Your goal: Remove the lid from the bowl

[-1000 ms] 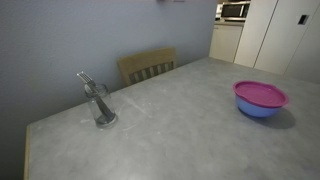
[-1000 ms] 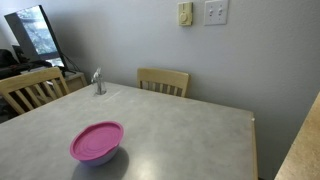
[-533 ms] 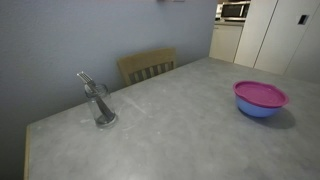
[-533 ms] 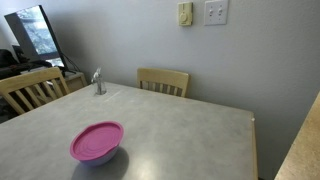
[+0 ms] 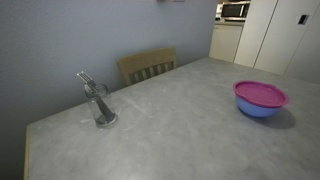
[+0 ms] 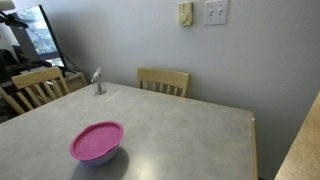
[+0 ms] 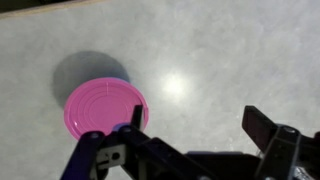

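The magenta-pink lid (image 5: 260,94) lies flat on the light-blue bowl (image 5: 258,110) on the grey table. Both also show in an exterior view, the lid (image 6: 97,140) over the bowl (image 6: 99,157). In the wrist view the lid (image 7: 104,108) covers the bowl, of which only a thin blue edge (image 7: 122,81) shows. My gripper (image 7: 198,118) shows in the wrist view and, in part, at the left edge of the second exterior view. It hangs high above the table, open and empty, with its left finger over the lid's right edge. The arm is out of the first exterior view but shows at the left edge of the second.
A clear glass with a fork (image 5: 101,105) stands at the table's other end; it also shows in an exterior view (image 6: 99,84). Wooden chairs (image 5: 147,66) (image 6: 163,81) (image 6: 33,88) stand at the table's sides. A wall lies behind the table.
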